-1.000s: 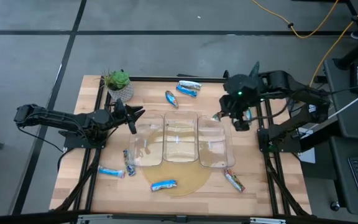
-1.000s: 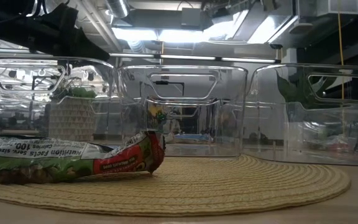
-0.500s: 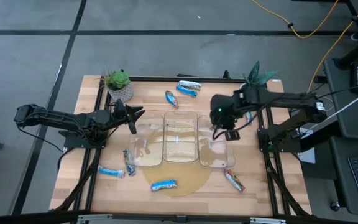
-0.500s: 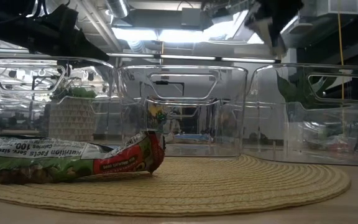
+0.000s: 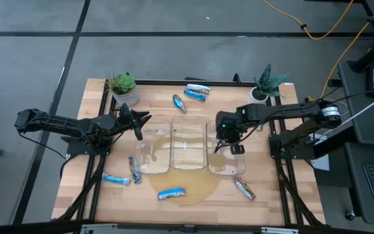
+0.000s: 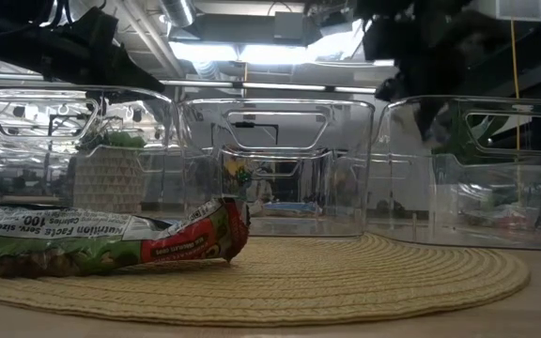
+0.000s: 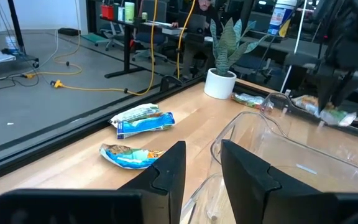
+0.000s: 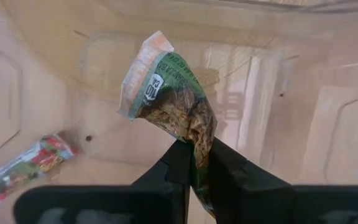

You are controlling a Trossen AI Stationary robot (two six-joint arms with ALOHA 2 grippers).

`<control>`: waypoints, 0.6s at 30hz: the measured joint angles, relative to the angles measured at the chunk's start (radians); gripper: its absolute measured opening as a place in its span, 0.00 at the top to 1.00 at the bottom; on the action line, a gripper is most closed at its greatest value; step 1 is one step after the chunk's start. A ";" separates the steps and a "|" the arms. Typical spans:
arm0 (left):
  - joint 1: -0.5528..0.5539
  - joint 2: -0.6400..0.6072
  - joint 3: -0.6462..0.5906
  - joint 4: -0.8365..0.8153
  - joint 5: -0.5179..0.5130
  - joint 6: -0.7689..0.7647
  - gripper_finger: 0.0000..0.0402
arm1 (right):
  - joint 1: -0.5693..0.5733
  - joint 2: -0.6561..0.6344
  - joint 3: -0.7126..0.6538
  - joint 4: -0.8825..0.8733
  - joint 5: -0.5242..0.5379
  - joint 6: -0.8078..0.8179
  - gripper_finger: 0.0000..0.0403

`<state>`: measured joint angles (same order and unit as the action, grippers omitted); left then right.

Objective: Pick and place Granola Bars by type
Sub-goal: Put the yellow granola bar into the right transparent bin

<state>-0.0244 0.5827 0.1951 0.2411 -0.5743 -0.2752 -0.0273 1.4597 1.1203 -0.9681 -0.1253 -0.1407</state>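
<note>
Three clear bins stand side by side on a round woven mat (image 5: 197, 192). My right gripper (image 5: 230, 136) (image 8: 201, 163) hangs over the right bin (image 5: 226, 162), shut on a green-and-orange granola bar (image 8: 169, 96). My left gripper (image 5: 137, 123) (image 7: 201, 177) waits open at the left bin's far-left corner (image 5: 145, 127). Blue bars lie flat on the table at the far side (image 5: 198, 91) (image 5: 179, 103), near left (image 5: 116, 179) (image 5: 135, 170) and near the mat (image 5: 171, 193). A red-and-green bar (image 5: 244, 188) lies near right. My right gripper pinches the green-and-orange bar by one end (image 8: 199, 138) between its two fingers, coming from above and pointing down. The bar is lifted clear and sticks out beyond the fingertips over the right bin's floor, its sealed orange end (image 8: 143, 59) farthest from the fingers.
A small potted plant (image 5: 123, 88) stands at the far-left corner and a spiky one (image 5: 265, 83) at the far right. Another red-and-green bar (image 6: 111, 239) lies on the mat close to the low camera. Bare wood lies at the near edge.
My right gripper, carrying the bar, has come almost straight down over the right bin. It has stayed shut on the bar. The left arm has kept still.
</note>
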 joint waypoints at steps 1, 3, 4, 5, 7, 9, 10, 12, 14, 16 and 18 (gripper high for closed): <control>0.000 0.000 0.000 0.000 0.000 0.000 0.77 | 0.000 0.000 -0.019 0.022 0.000 0.003 0.89; 0.000 0.000 0.000 -0.001 0.000 0.000 0.77 | 0.000 0.000 -0.058 0.069 0.000 0.010 0.89; 0.000 0.000 0.000 -0.002 0.000 0.000 0.77 | 0.000 0.000 -0.079 0.094 0.000 0.013 0.89; 0.000 0.000 0.000 -0.002 0.000 0.000 0.77 | 0.000 0.000 -0.097 0.114 0.001 0.017 0.89; 0.000 0.000 0.000 -0.007 0.000 0.000 0.77 | 0.000 0.000 -0.138 0.158 0.000 0.030 0.89; 0.000 0.000 0.000 -0.007 0.000 0.000 0.77 | 0.000 0.000 -0.174 0.190 0.000 0.032 0.89; 0.000 0.000 0.000 -0.007 0.000 0.000 0.77 | 0.000 0.000 -0.192 0.209 0.000 0.032 0.89; 0.000 0.000 0.000 -0.007 0.000 0.000 0.76 | 0.000 0.000 -0.220 0.235 0.000 0.031 0.89; 0.000 0.000 0.000 -0.007 0.000 0.000 0.76 | 0.000 0.000 -0.239 0.249 0.000 0.030 0.89; 0.000 0.000 0.000 -0.007 0.000 0.000 0.77 | 0.000 0.000 -0.256 0.260 0.000 0.030 0.89; 0.000 0.000 0.000 -0.007 0.000 0.000 0.77 | 0.000 0.000 -0.264 0.274 0.000 0.031 0.89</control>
<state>-0.0243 0.5824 0.1951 0.2340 -0.5746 -0.2752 -0.0273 1.4597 0.8565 -0.6946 -0.1257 -0.1101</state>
